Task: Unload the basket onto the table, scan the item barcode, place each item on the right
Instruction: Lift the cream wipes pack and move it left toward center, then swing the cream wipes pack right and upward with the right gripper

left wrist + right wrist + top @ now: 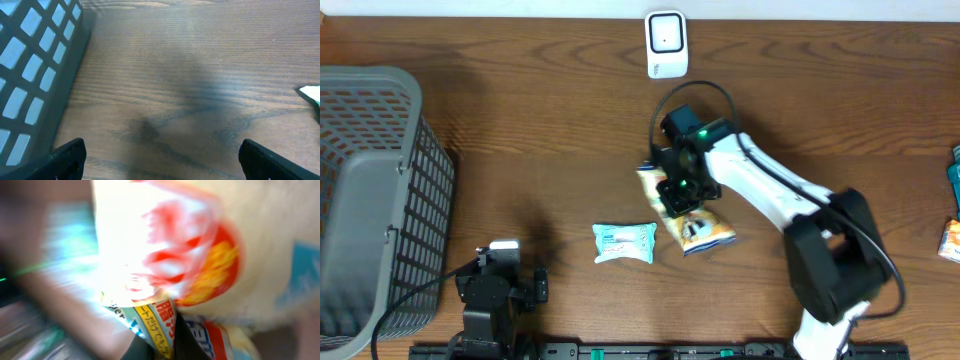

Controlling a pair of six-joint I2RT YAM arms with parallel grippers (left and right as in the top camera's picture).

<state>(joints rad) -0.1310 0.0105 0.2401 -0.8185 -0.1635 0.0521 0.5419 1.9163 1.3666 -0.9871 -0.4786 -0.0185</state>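
**Brown wooden table: grasp made, scan not yet done**

The right gripper, arm stretched to the table centre, points down with jaws closed on the yellow-and-white plastic snack packet, already off the table. Next it should turn the packet's barcode toward the white box-shaped scanner at the far edge. The left gripper hangs wide open.
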